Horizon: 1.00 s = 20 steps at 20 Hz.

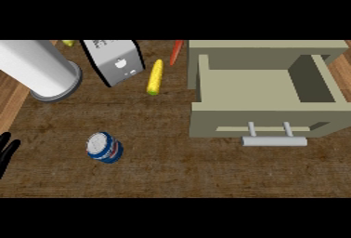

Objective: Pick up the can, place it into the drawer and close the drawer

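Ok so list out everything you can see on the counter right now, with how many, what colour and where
can: one, blue and white with some red, upright on the counter at lower left, apart from the drawer
drawer: one, pale beige with a grey bar handle, pulled open at right, nothing visible inside
corn cob: one, yellow, lying left of the drawer
carrot: one, orange-red, at the top edge by the drawer's back left corner
box: one, silver and dark, top centre-left
cylinder: one, white with a grey rim, top left
yellow item: one, mostly hidden at the top edge, cannot tell what
counter: brown wood grain
left hand: black, open, resting at the left edge
right hand: not in view
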Tool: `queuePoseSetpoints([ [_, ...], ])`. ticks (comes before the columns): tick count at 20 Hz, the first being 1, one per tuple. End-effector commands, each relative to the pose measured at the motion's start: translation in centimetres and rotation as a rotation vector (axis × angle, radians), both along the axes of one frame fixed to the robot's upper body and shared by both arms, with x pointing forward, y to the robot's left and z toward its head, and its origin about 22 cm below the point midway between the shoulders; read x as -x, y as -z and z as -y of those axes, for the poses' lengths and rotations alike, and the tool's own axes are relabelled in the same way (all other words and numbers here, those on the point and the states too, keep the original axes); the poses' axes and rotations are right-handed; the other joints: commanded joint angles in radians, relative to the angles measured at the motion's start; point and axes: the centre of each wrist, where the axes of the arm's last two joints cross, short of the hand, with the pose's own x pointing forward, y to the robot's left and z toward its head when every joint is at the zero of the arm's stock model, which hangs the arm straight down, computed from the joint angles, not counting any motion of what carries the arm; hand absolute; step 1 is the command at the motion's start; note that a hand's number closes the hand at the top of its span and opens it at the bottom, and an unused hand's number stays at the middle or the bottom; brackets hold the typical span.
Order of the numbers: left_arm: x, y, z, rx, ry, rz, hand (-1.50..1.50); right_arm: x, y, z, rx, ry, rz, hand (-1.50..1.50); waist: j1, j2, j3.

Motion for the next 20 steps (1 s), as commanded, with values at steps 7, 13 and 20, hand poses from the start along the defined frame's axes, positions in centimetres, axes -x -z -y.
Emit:
queuePoseSetpoints([
  [7, -0.6, -1.4, 0.3, 0.208, -0.019, -0.057, -1.5, 2.6, 0.9, 3.2, 0.0, -0.028, 0.017, -1.5, -0.012, 0.001, 0.001],
  [13, -2.7, -0.8, 0.7, 0.272, -0.001, -0.101, -1.5, 2.9, -0.6, 3.6, -0.004, -0.014, -0.007, -1.5, -0.007, 0.001, 0.0],
  [20, -6.1, 2.5, 0.7, 0.3, -0.019, -0.128, -1.5, 4.3, -0.2, 4.6, -0.006, -0.016, 0.002, -1.5, -0.008, 0.002, 0.0],
])
